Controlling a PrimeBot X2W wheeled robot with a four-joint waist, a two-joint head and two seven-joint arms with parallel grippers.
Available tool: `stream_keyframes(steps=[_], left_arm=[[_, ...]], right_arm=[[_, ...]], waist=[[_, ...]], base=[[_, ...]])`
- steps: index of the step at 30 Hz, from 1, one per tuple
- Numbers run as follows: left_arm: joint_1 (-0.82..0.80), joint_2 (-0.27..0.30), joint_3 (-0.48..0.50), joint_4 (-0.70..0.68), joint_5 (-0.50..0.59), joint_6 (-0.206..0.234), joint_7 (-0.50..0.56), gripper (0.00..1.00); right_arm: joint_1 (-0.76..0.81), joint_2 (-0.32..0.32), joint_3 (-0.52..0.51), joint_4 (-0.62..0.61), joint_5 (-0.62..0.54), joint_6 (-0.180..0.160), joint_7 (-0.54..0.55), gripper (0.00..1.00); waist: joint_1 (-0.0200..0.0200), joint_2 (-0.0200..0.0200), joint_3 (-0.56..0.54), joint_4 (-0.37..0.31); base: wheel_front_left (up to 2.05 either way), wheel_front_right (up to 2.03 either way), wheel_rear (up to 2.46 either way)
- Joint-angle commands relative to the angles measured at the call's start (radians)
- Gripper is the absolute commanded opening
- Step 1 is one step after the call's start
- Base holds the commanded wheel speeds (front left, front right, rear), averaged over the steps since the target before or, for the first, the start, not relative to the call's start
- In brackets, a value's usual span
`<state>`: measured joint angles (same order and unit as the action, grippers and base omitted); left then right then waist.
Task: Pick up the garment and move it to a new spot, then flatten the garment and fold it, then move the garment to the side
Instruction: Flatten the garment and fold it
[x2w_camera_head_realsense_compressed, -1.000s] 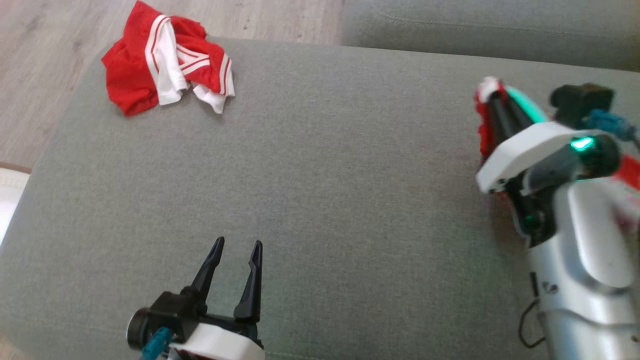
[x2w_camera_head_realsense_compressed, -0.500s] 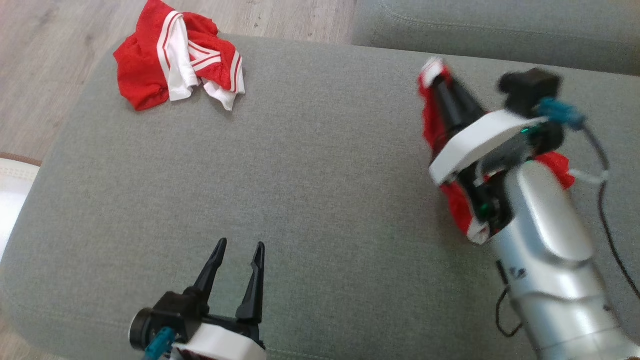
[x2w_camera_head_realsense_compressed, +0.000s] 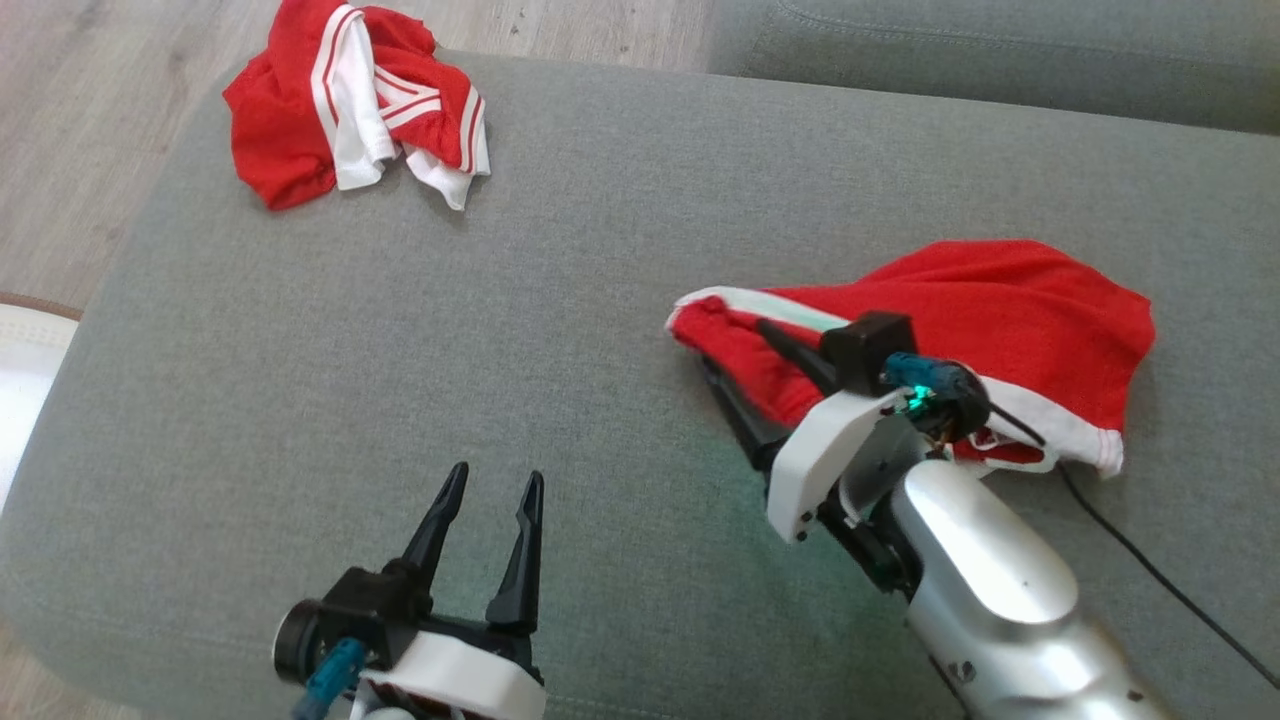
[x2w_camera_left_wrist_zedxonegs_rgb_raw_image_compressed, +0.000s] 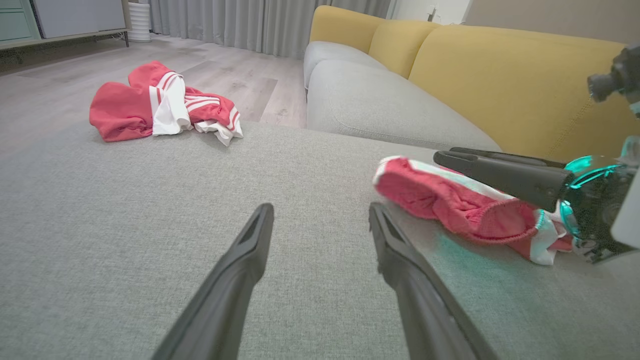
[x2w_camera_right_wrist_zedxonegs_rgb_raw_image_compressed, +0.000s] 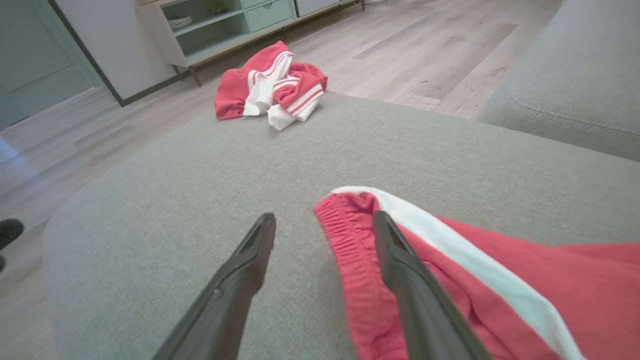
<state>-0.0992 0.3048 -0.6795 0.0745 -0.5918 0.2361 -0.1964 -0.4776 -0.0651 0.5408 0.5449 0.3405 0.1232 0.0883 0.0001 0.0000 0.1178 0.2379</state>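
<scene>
A red garment with a white stripe lies spread on the grey cushion, right of the middle; it also shows in the left wrist view and the right wrist view. My right gripper is open at its elastic left edge. In the right wrist view one finger lies over the red cloth and the other over bare cushion. Nothing is pinched. My left gripper stands open and holds nothing near the front edge, left of the garment.
A second red and white garment lies crumpled at the cushion's far left corner. A grey sofa seat with yellow backs borders the far right. Wood floor lies beyond the left edge. A black cable trails from my right arm.
My right gripper came down and leftwards with the garment, then opened and let it go. The garment now lies on the cushion. The left gripper stayed put; the camera shifted slightly.
</scene>
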Motion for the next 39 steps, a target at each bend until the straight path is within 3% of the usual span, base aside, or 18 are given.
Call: stream_keyframes(steps=[1,7,13,22,33,34,35,36,37,39], left_arm=[[-0.040,0.006,0.027,-0.022,-0.011,-0.006,-0.013,1.00],[-0.035,0.007,0.028,-0.012,-0.017,-0.005,-0.016,1.00],[-0.027,0.014,0.032,-0.016,-0.021,0.002,-0.017,1.00],[-0.035,0.017,0.026,-0.032,-0.019,0.001,-0.017,1.00],[-0.054,0.008,0.025,-0.019,-0.019,-0.001,-0.024,1.00],[-0.055,0.008,0.025,-0.018,-0.019,-0.002,-0.024,1.00],[-0.055,0.008,0.025,-0.018,-0.019,-0.002,-0.024,1.00],[-0.056,0.008,0.025,-0.016,-0.020,-0.002,-0.025,1.00],[-0.057,0.007,0.025,-0.014,-0.020,-0.001,-0.026,1.00],[-0.057,0.007,0.026,-0.012,-0.021,-0.001,-0.027,1.00]], right_arm=[[-0.011,0.015,0.020,-0.040,0.009,0.008,-0.011,1.00],[-0.009,0.015,0.024,-0.061,0.002,0.008,-0.020,1.00],[-0.012,0.015,-0.068,-0.051,-0.083,0.008,-0.024,1.00],[-0.025,0.015,-0.198,0.051,-0.295,0.008,0.045,1.00],[-0.106,0.015,-0.262,0.196,-0.392,0.008,0.068,1.00],[-0.110,0.015,-0.264,0.206,-0.391,0.008,0.065,0.59],[-0.110,0.015,-0.264,0.206,-0.391,0.008,0.065,0.59],[-0.115,0.015,-0.266,0.216,-0.391,0.008,0.065,0.38],[-0.123,0.015,-0.266,0.233,-0.387,0.008,0.064,0.00],[-0.130,0.015,-0.266,0.240,-0.378,0.008,0.054,0.00]], waist=[[-0.0001,0.0000,-0.003,-0.001],[-0.0001,0.0000,-0.021,-0.011],[-0.0001,0.0000,-0.037,-0.025],[-0.0001,0.0000,-0.007,-0.018],[-0.0001,0.0000,0.033,0.019],[-0.0001,0.0000,0.033,0.020],[-0.0001,0.0000,0.033,0.020],[-0.0001,0.0000,0.034,0.020],[-0.0001,0.0000,0.033,0.020],[-0.0001,0.0000,0.032,0.015]], base=[[0.00,0.00,0.00],[0.00,0.00,0.00],[0.00,0.00,0.00],[0.00,0.00,0.00],[0.00,0.00,0.00],[0.00,0.00,0.00],[0.00,0.00,0.00],[0.00,0.00,0.00],[0.00,0.00,0.00],[0.00,0.00,0.00]])
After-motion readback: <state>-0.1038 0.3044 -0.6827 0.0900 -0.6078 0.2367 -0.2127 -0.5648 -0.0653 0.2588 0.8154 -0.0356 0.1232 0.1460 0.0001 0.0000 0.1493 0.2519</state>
